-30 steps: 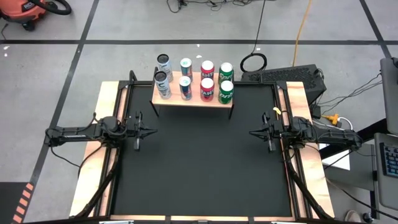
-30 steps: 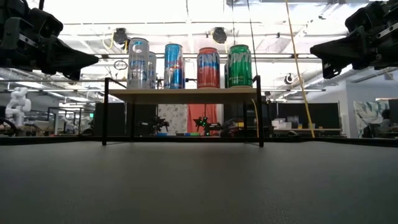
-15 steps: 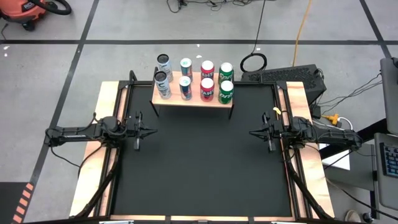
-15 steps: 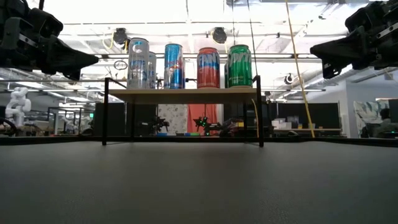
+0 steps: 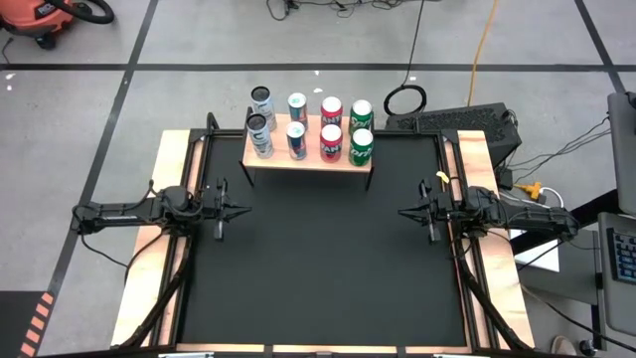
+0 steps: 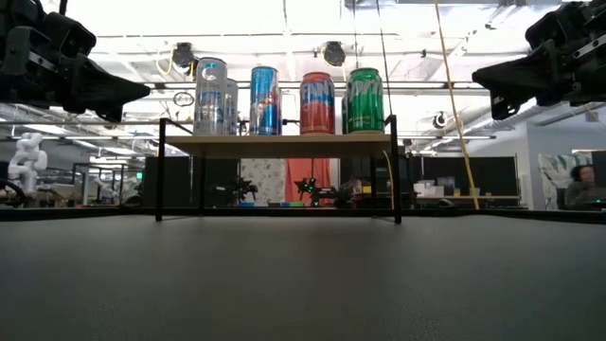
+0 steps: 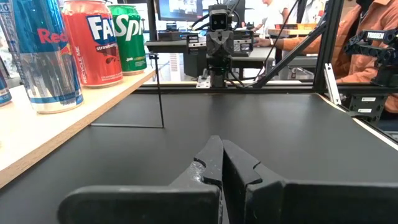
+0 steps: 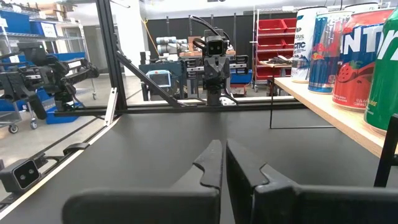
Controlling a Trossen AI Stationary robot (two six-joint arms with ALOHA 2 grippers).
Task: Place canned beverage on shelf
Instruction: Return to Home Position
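The light-wood shelf (image 5: 308, 157) on thin black legs stands at the table's far edge. On it stand eight cans in two rows of four: silver (image 5: 260, 136), blue (image 5: 296, 140), red (image 5: 331, 143) and green (image 5: 361, 145). The high view shows a second can of each colour behind. My left gripper (image 5: 245, 210) is shut and empty over the table's left side. My right gripper (image 5: 402, 212) is shut and empty over the right side. Both hover above the black mat and point at each other.
The black mat (image 5: 318, 259) spreads between the two grippers and toward the near edge. Wooden strips (image 5: 149, 249) and black frame rails run along both table sides. People show in the room beyond the table (image 7: 367, 37).
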